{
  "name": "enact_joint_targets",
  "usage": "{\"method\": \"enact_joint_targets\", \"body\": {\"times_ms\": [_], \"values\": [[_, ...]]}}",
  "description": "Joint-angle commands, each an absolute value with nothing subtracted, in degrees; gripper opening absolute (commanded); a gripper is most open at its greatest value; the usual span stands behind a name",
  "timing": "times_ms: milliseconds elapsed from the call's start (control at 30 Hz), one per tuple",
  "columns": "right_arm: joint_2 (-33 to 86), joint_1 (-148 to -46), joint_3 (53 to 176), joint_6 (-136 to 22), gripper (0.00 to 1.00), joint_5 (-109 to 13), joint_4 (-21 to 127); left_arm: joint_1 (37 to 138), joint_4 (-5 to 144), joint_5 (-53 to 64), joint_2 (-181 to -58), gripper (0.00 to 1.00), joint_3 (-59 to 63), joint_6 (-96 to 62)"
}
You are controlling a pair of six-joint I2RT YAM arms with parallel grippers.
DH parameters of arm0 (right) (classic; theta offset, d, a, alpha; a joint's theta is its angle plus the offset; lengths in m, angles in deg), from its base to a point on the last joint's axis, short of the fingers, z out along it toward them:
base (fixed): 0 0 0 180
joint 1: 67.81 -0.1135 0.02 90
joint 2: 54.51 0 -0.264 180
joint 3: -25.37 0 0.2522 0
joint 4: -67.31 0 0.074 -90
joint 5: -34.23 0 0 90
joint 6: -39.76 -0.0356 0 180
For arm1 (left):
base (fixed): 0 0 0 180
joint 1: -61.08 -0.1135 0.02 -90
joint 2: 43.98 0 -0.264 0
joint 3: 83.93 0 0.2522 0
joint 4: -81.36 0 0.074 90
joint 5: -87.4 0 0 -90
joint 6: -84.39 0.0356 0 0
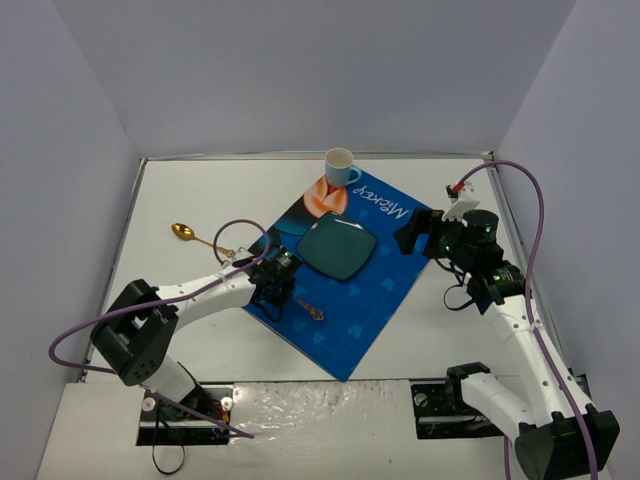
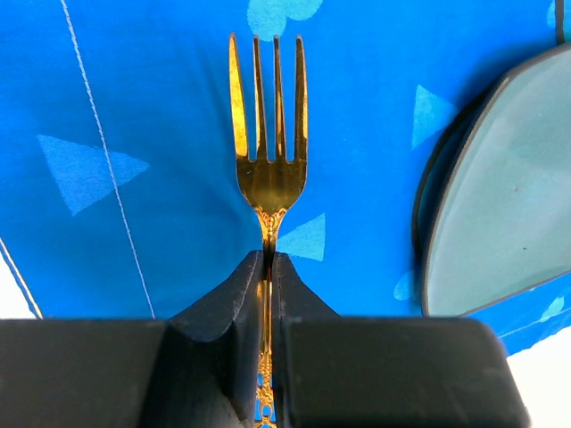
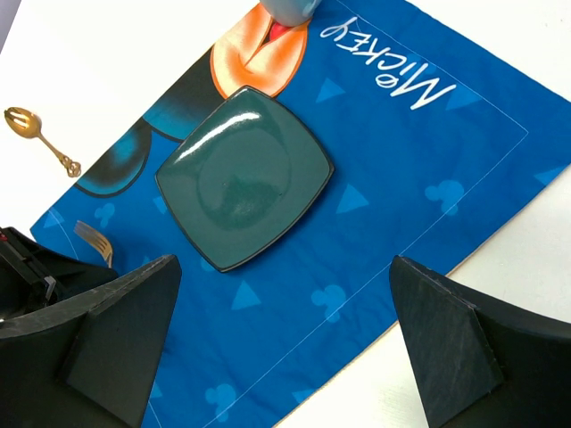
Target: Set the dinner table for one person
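Observation:
My left gripper (image 2: 270, 263) is shut on the neck of a gold fork (image 2: 269, 169), whose tines point ahead, low over the blue cartoon-print mat (image 2: 161, 107). In the top view the fork's ornate handle (image 1: 310, 312) sticks out beside the left gripper (image 1: 277, 283), on the near side of the dark teal square plate (image 1: 336, 248). A gold spoon (image 1: 195, 237) lies on the white dinner table (image 1: 200, 190), off the mat's left corner. My right gripper (image 3: 285, 330) hangs open and empty above the mat's right side, with the plate (image 3: 243, 175) ahead of it.
A blue and white cup (image 1: 340, 166) stands at the mat's far corner, on the orange print. The mat (image 1: 385, 290) lies diagonally across the table's middle. White walls close in the table on the left, right and far sides.

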State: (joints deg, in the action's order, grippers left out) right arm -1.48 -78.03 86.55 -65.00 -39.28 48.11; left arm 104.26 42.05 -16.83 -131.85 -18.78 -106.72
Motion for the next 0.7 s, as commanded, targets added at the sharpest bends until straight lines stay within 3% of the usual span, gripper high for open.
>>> {"method": "enact_joint_targets", "body": {"times_ms": [0,467,667], "values": [[-2.08,-78.01,86.68,-64.25,1.00,-37.79,50.73,104.68,41.10,-19.08,-130.40,0.00,-18.39,-109.18],[-2.30,-78.01,86.06,-63.86,1.00,-38.02,50.73,104.68,42.39,-16.93,-132.68,0.01,-20.42,-111.25],[-2.36,-78.01,85.89,-63.95,1.00,-38.11,50.76,104.68,43.11,-16.14,-133.80,0.14,-20.33,-110.75]]}}
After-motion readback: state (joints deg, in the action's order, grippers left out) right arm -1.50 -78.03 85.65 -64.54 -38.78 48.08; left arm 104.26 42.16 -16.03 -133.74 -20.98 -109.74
